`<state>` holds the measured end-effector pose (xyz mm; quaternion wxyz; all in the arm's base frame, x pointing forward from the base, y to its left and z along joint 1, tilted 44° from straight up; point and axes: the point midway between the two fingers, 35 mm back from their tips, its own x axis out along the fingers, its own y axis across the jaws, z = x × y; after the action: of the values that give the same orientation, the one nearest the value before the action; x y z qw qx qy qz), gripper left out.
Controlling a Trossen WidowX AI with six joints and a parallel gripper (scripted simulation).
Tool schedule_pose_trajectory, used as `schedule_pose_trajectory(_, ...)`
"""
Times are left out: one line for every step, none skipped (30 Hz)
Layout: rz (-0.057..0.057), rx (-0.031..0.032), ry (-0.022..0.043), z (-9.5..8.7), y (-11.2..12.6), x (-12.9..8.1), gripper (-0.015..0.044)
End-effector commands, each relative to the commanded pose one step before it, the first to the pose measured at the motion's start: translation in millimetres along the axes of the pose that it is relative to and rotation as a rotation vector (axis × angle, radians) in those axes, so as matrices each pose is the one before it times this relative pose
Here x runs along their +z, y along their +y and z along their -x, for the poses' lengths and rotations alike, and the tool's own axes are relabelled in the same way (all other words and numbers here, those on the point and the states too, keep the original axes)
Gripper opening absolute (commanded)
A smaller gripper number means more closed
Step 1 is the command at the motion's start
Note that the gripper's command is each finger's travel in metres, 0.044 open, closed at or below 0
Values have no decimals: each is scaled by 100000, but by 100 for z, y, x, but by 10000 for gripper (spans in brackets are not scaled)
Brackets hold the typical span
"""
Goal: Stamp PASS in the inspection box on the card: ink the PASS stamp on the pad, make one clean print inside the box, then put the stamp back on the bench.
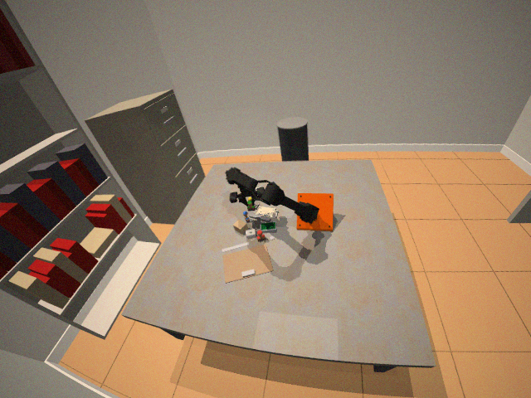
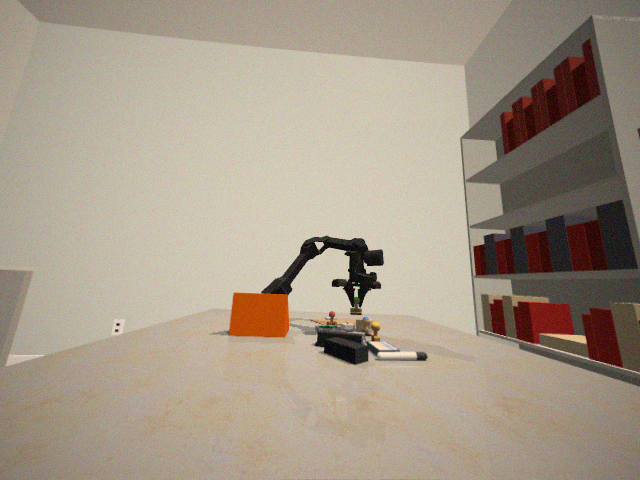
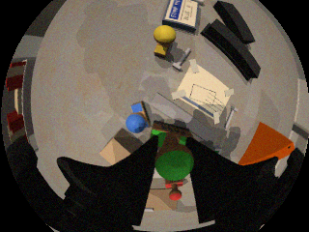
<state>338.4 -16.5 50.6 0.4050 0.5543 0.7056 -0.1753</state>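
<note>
My gripper [image 1: 249,201] [image 2: 355,303] [image 3: 172,141] is shut on the green-knobbed PASS stamp [image 1: 249,200] [image 2: 356,308] [image 3: 173,165] and holds it in the air above the cluster of desk items. The white card [image 1: 266,211] [image 3: 205,93] with a black-outlined box lies just beyond the stamp in the wrist view. The green ink pad [image 1: 268,225] lies flat beside the card; in the wrist view only green edges show behind the held stamp. A blue-knobbed stamp [image 1: 246,214] [image 2: 366,320] [image 3: 135,123], a yellow-knobbed stamp [image 2: 375,326] [image 3: 165,35] and a red-knobbed stamp [image 1: 260,233] [image 2: 331,314] [image 3: 174,195] stand on the table.
The arm's orange base [image 1: 316,211] [image 2: 258,314] [image 3: 265,145] stands to one side. Two black blocks [image 2: 345,349] [image 3: 228,45], a marker [image 2: 400,355], a blue stamp pad, a tan block [image 1: 240,225] [image 3: 116,151] and a tan board [image 1: 246,262] lie around. Shelves and a cabinet stand off the table.
</note>
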Motion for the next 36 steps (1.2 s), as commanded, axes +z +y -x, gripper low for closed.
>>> schedule_pose_trajectory(-78,1061,-60,419,2824,-2578,0)
schedule_pose_trajectory(54,64,60,27,575,-636,0)
schedule_pose_trajectory(59,67,87,22,561,-657,0)
schedule_pose_trajectory(63,68,115,17,547,-676,0)
schedule_pose_trajectory(67,68,143,13,532,-696,0)
schedule_pose_trajectory(71,68,170,8,516,-714,0)
schedule_pose_trajectory(75,67,198,4,500,-733,0)
schedule_pose_trajectory(78,64,226,0,483,-750,0)
schedule_pose_trajectory(80,61,253,-5,466,-768,0)
schedule_pose_trajectory(83,57,281,-9,448,-784,0)
schedule_pose_trajectory(85,52,308,-13,429,-800,0)
schedule_pose_trajectory(87,45,335,-17,410,-816,0)
schedule_pose_trajectory(89,38,362,-21,390,-831,0)
schedule_pose_trajectory(75,26,320,-20,308,-698,0)
schedule_pose_trajectory(45,13,201,-14,178,-423,0)
schedule_pose_trajectory(15,4,68,-5,58,-142,0)
schedule_pose_trajectory(0,0,0,0,0,0,0)
schedule_pose_trajectory(0,0,0,0,0,0,0)
schedule_pose_trajectory(0,0,0,0,0,0,0)
schedule_pose_trajectory(0,0,0,0,0,0,0)
schedule_pose_trajectory(0,0,0,0,0,0,0)
schedule_pose_trajectory(0,0,-1,-27,3,1,0)
schedule_pose_trajectory(1,1,-4,-81,9,2,0)
schedule_pose_trajectory(2,1,-7,-134,14,3,0)
schedule_pose_trajectory(3,2,-8,-163,16,3,0)
schedule_pose_trajectory(3,2,-7,-163,15,2,0)
schedule_pose_trajectory(3,2,-6,-163,15,2,0)
schedule_pose_trajectory(3,2,-5,-163,14,1,0)
schedule_pose_trajectory(3,3,-4,-163,13,1,0)
schedule_pose_trajectory(2,3,-4,-163,12,0,0)
schedule_pose_trajectory(2,3,-3,-163,11,0,0)
schedule_pose_trajectory(2,3,-2,-163,11,-1,0)
schedule_pose_trajectory(2,3,-1,-163,10,-1,0)
schedule_pose_trajectory(2,3,0,-163,9,-2,0)
schedule_pose_trajectory(2,4,0,-163,8,-2,0)
schedule_pose_trajectory(2,4,1,-163,7,-3,0)
